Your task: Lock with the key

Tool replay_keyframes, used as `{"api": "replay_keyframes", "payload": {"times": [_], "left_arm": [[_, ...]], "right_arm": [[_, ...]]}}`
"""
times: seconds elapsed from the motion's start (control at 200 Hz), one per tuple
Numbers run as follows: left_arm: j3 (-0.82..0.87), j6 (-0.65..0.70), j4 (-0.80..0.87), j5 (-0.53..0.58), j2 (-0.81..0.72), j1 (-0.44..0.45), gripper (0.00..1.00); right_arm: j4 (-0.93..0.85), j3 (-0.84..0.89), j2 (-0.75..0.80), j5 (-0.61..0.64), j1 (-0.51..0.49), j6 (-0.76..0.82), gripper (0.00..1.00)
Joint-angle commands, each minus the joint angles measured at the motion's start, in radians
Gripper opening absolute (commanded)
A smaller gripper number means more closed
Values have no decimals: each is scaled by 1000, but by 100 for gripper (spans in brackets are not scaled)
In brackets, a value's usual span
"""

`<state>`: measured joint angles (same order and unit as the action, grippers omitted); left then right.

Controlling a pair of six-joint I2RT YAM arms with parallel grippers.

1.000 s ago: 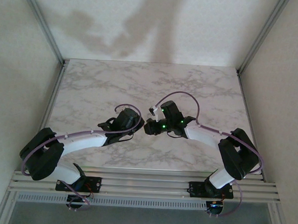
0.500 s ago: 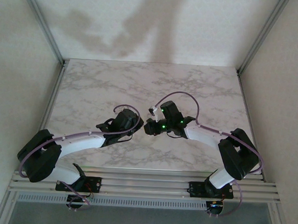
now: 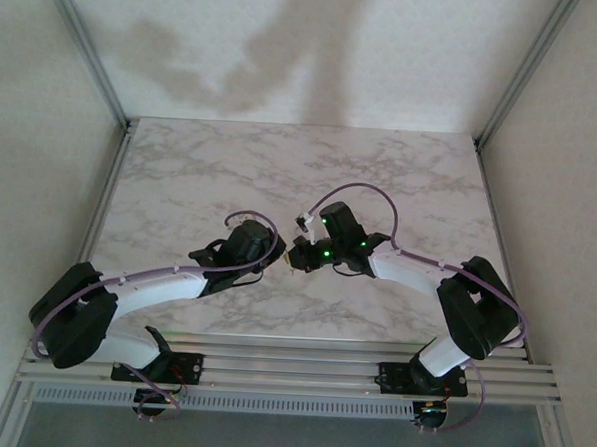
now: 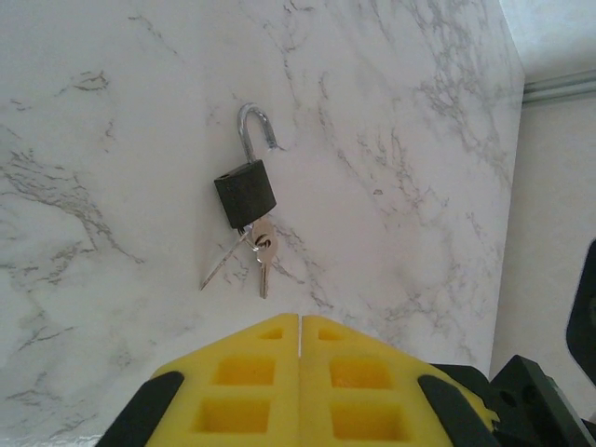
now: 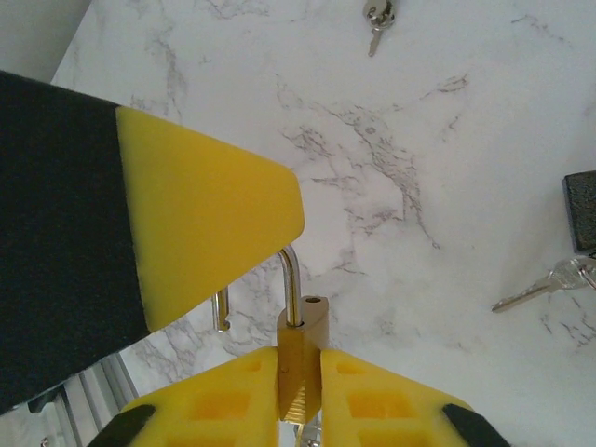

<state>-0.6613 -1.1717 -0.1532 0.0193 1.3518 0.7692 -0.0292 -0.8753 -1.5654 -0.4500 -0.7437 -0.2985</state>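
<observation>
Left gripper (image 4: 299, 321) drew back slightly from right gripper (image 5: 300, 372), fingers together, empty; right clamps brass padlock (image 5: 302, 335), lower centre. Key (image 4: 262, 253) touches black padlock (image 4: 246, 194), centre frame. Risk: shackle (image 5: 291, 279) push could twist brass padlock loose.

our left arm (image 3: 155, 286) reaches in toward centre | left gripper (image 4: 299, 326): fingers pressed together | our right arm (image 3: 408, 270) reaches in to face it | right gripper (image 5: 300, 361): clamps brass padlock (image 5: 301, 337) body

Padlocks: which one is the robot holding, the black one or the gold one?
The gold padlock, pinched in the right tool. The black padlock just lies on the marble table with its keys.
</observation>
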Motion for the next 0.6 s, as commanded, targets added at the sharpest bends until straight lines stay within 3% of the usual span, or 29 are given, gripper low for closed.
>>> {"api": "replay_keyframes", "payload": {"times": [0.0, 0.27, 0.44, 0.596], "left_arm": [[10, -8, -41, -15, -58, 13, 0], [45, -25, -95, -38, -93, 15, 0], [57, -27, -106, -35, -123, 18, 0], [54, -29, -100, -33, -134, 19, 0]], "right_arm": [[-28, -10, -4, 39, 2, 6, 14], [-25, -14, -16, 19, 2, 0, 12], [-28, -19, -22, -3, 3, 1, 20], [-22, -20, -31, -12, 2, -5, 21]]}}
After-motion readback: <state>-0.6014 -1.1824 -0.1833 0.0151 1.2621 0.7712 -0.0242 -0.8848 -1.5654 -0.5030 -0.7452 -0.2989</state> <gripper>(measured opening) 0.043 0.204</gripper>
